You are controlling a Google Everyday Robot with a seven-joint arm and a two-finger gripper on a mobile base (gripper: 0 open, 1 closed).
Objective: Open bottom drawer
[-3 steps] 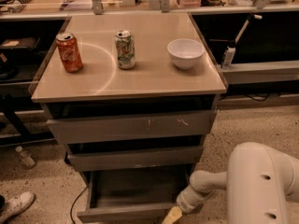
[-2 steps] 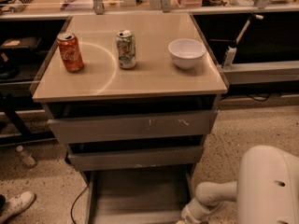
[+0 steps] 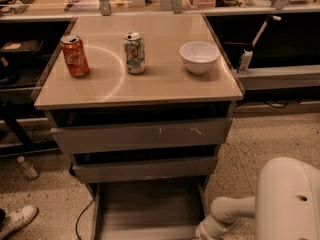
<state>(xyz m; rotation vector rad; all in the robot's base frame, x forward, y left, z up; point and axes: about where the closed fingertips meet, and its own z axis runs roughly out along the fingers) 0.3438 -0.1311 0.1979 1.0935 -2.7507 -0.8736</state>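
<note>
The bottom drawer (image 3: 150,209) stands pulled out toward me under the cabinet. Its flat grey tray is bare and its front edge lies at the bottom edge of the view. The mid-width drawer front (image 3: 145,169) and the widest front with white scratches (image 3: 142,134) above it stick out only slightly. My white arm (image 3: 225,216) reaches down at the drawer's front right corner. The gripper itself is below the bottom edge of the view, hidden.
On the cabinet top (image 3: 165,86) stand a red can (image 3: 74,56), a green-white can (image 3: 134,52) and a white bowl (image 3: 199,57). My white arm (image 3: 287,201) is at the lower right. A shoe (image 3: 17,220), a bottle (image 3: 27,167) and a cable (image 3: 80,219) lie on the floor at the left.
The bottom drawer has slid further out toward me. My arm has moved back and right with it, and the gripper has gone below the view.
</note>
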